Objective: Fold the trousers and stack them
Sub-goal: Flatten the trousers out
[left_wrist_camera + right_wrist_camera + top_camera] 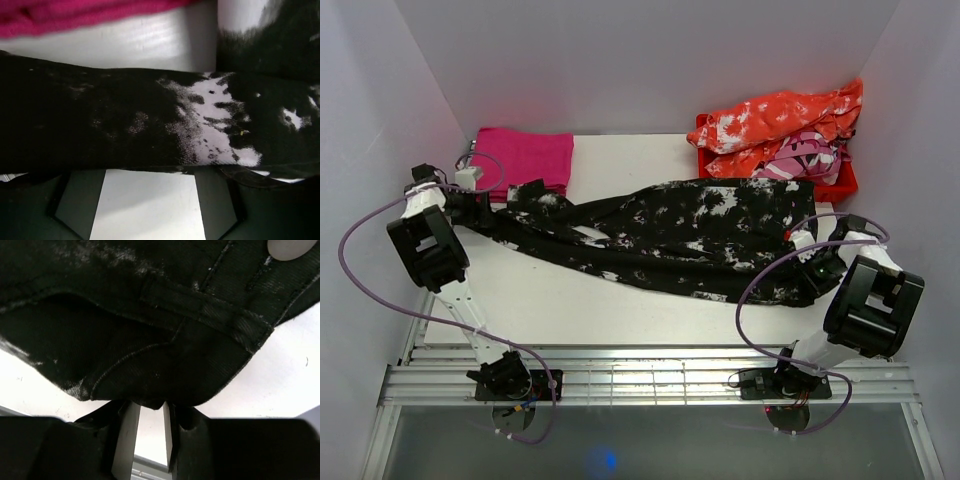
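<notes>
The trousers (pixel 670 235), black with white splotches, lie stretched across the table from left to right. My left gripper (pixel 480 208) is at their leg end on the left. In the left wrist view my left gripper (pixel 150 175) stands wide open over bare table, with the trouser leg (pixel 125 125) lying across just beyond the fingertips. My right gripper (pixel 807 258) sits at the waist end on the right. Seen from the right wrist, my right gripper (pixel 151 407) has its jaws a narrow gap apart, and the dark waistband (pixel 150 315) hangs over the fingertips.
A folded magenta cloth (pixel 525 155) lies at the back left, close to the left gripper. A red bin (pixel 845 185) at the back right holds an orange-and-white garment (pixel 770 120) and a pink patterned one (pixel 805 158). White walls close in the table (pixel 570 300).
</notes>
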{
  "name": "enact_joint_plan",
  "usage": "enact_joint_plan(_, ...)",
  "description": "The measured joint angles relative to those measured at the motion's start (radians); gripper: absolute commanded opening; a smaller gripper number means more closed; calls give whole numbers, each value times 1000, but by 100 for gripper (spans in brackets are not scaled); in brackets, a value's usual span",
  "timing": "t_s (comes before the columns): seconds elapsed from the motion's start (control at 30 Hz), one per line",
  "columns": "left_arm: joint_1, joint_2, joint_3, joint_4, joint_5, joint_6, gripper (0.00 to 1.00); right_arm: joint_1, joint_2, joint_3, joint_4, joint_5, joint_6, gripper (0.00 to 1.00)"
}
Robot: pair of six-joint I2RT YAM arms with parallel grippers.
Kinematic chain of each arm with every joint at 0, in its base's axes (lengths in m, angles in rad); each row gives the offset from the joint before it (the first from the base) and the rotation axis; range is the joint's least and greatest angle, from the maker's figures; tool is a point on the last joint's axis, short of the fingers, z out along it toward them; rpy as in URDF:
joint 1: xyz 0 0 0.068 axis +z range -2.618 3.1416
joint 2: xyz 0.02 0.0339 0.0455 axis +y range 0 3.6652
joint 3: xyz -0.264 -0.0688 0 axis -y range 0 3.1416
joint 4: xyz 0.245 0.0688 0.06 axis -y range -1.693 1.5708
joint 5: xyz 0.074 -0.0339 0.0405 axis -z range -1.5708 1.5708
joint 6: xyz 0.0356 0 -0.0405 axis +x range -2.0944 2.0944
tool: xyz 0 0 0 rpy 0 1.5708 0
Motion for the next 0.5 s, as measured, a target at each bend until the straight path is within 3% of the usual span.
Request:
enact_joint_plan(0.1, -21, 2, -1, 64, 2, -53, 77, 2, 40, 10, 23, -2, 42, 29)
enact_joint_plan(0.23, -44, 5, -9, 90, -21, -68, 66, 3, 55, 14, 29, 19, 67, 27)
enact_joint_plan(0.37, -55, -31, -63, 52, -74, 57, 60, 0, 55, 12, 38, 39, 62, 27)
enact_joint_plan(0.5, -50, -198, -288, -13, -175, 201, 57, -26, 55, 16, 49, 57, 53, 34)
